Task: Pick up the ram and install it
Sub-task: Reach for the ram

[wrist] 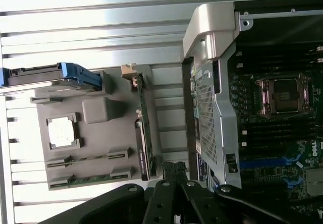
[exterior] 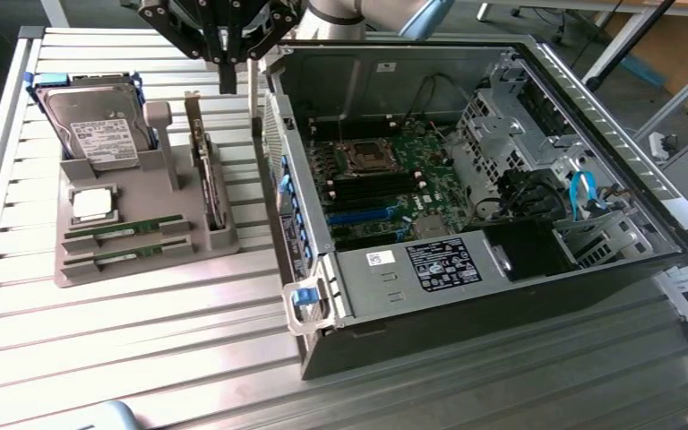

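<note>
Ribbed metal table [exterior: 129,358] lay closest in the exterior view. It carried a grey holder [exterior: 81,273] on that view's left and an open computer case [exterior: 440,305] on its right. Two ram sticks [exterior: 123,231] stood on edge, side by side, in the holder's near slots, with nothing touching them. Beyond them sat a silver processor [exterior: 90,204], then a hard drive [exterior: 99,125] with blue rails. A green card [exterior: 212,179] stood on edge along the side of the holder nearest the case. The tool [exterior: 227,88] hung at the top of the scene, over the far end of that card and the gap beside the case. It was closed narrow and held nothing.

In the wrist view, the tool's black fingers [wrist: 164,193] came together at their tips, empty, between the holder's corner and the case wall. Both ram sticks rested in their slots beside the processor, well apart from the tool. Inside the case, the motherboard's processor socket [wrist: 282,95] stood bare, with dark slots running alongside it.
</note>
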{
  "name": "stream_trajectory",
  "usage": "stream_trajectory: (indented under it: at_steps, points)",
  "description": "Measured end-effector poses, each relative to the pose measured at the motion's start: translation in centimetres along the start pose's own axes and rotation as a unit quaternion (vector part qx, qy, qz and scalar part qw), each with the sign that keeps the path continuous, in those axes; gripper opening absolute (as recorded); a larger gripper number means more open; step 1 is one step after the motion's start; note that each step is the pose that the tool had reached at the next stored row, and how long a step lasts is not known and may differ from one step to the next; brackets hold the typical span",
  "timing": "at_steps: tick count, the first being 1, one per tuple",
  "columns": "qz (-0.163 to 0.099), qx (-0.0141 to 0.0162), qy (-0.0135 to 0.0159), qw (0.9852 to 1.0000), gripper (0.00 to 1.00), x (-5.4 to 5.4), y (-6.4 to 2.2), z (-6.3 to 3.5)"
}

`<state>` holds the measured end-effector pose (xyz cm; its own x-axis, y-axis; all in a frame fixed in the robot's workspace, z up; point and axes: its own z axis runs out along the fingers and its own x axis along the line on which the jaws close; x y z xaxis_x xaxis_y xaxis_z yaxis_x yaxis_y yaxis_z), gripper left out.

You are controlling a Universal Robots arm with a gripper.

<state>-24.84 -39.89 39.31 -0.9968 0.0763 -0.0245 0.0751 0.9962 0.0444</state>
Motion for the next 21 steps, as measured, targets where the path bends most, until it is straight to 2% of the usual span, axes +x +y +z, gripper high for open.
stream_trajectory:
  at_steps: [21]
  points:
    - [0.000, 0.0000, 0.0000, 1.0000, 0.11, 3.0, -0.23, -0.09]
